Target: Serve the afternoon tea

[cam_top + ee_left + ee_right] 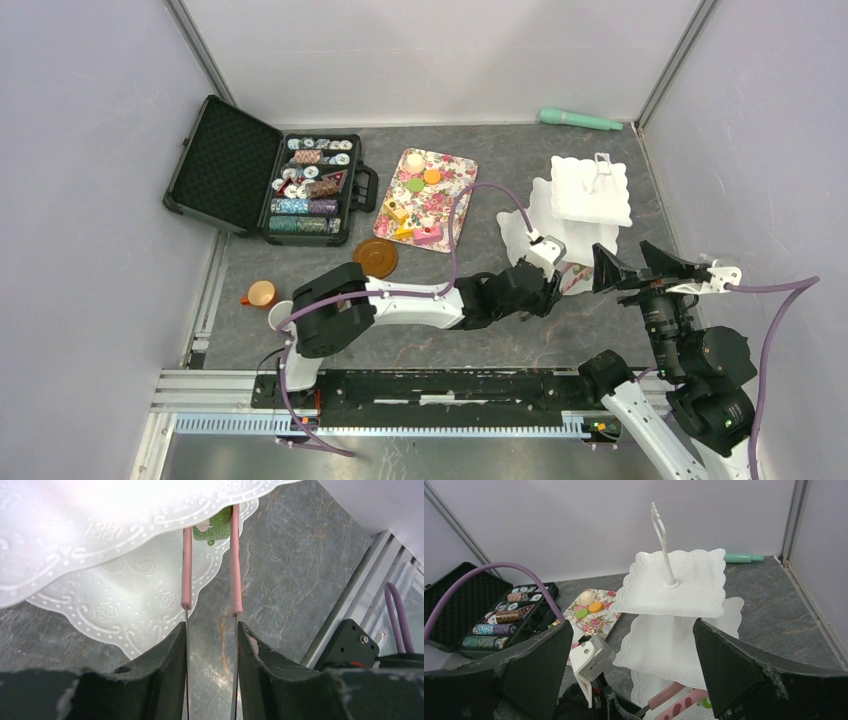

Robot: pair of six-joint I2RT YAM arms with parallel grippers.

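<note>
My left gripper [552, 272] [210, 647] is shut on a pair of metal tongs with pink tips [235, 560] [674, 692]. The tong tips pinch a small green pastry [215, 527] [705, 702] over the bottom tier, under the middle tier's edge, of the white scallop-edged three-tier stand [590, 190] [125, 605] [674, 580]. My right gripper [625, 268] [634, 667] is open and empty, just right of the tongs, facing the stand. More pastries [415, 185] lie on the floral tray [455, 175]. A brown saucer [375, 257] and two mugs [262, 293] sit at the left.
An open black case of poker chips [300, 190] stands at the back left. A mint-green tool [580, 120] lies against the back wall. Walls close in on both sides; a metal rail runs along the near edge.
</note>
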